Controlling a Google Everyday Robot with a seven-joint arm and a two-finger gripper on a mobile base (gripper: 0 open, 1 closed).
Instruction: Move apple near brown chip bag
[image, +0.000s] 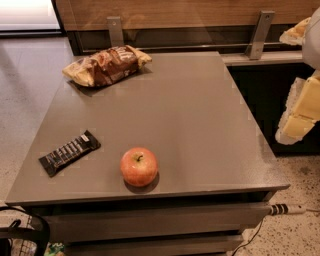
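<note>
Tabletop: a plain grey slab on a low cabinet, standing on speckled floor, with three things lying on its left half
Wooden panel: runs along the wall behind the far edge, with one metal bracket above the far left corner and another above the far right corner
Gripper: white and yellow, raised in the air just off the right edge, about level with the middle of that edge; it is not over the tabletop and touches none of the things; from where I stand I cannot tell whether it is wide or narrow
Brown chip bag: lies flat and crinkled by the far left corner, its long side running roughly along the far edge
Candy bar: flat, black with white stripes, lying at a slant close to the left edge, towards the near left corner
Apple: red-orange, stem up, sitting close to the near edge and left of its middle; near the candy bar's right end but not touching it, and well apart from the brown chip bag, which is at the far side
Plug: white, on a cable below the near right corner
</note>
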